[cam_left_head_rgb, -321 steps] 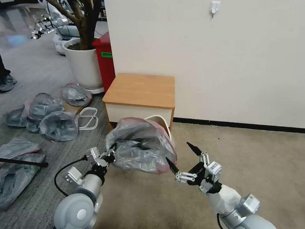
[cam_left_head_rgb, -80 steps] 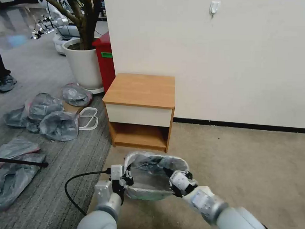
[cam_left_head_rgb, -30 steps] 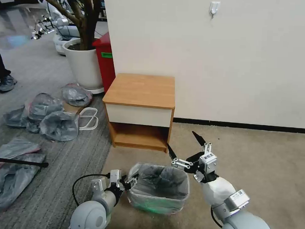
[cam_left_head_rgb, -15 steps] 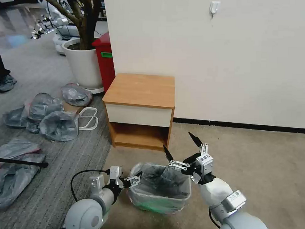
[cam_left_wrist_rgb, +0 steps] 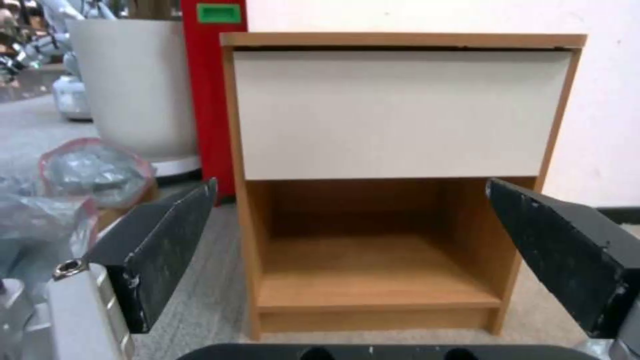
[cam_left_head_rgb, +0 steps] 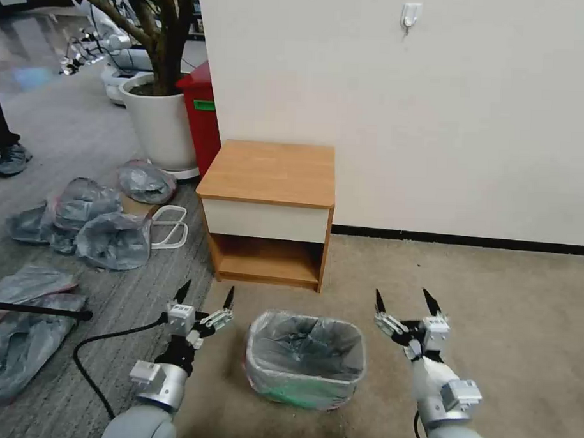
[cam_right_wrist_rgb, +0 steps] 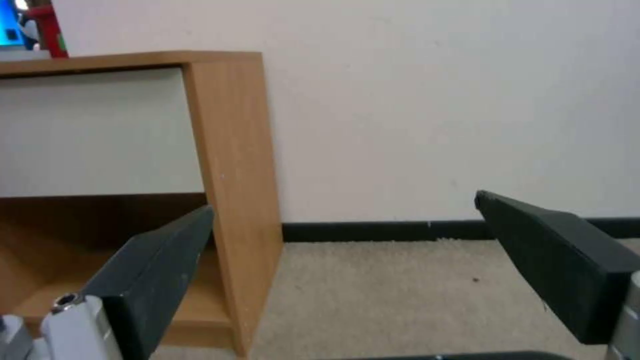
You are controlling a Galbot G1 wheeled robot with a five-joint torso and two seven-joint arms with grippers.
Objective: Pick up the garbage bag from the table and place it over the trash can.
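Note:
The trash can (cam_left_head_rgb: 302, 385) stands on the carpet in front of the table (cam_left_head_rgb: 271, 173). The grey garbage bag (cam_left_head_rgb: 305, 348) lines it, its plastic folded over the rim all round. My left gripper (cam_left_head_rgb: 206, 294) is open, just left of the can and apart from it. My right gripper (cam_left_head_rgb: 404, 303) is open too, to the can's right, holding nothing. In the left wrist view the open left gripper (cam_left_wrist_rgb: 350, 192) faces the table (cam_left_wrist_rgb: 400, 112) with its cream drawer front and lower shelf. In the right wrist view the open right gripper (cam_right_wrist_rgb: 343, 205) frames the table's side panel (cam_right_wrist_rgb: 233, 175) and the wall.
A heap of similar grey bags (cam_left_head_rgb: 94, 221) lies on the striped carpet to the left, with more flat ones (cam_left_head_rgb: 20, 331) nearer. A white planter pot (cam_left_head_rgb: 158, 122) and a tall red bin (cam_left_head_rgb: 203, 110) stand behind the table. A black cable (cam_left_head_rgb: 109, 340) trails from my left arm.
Both grippers let go of the bag, which now lines the can. They have drawn away from the rim, left one leftward, right one rightward, fingers now pointing up and forward.

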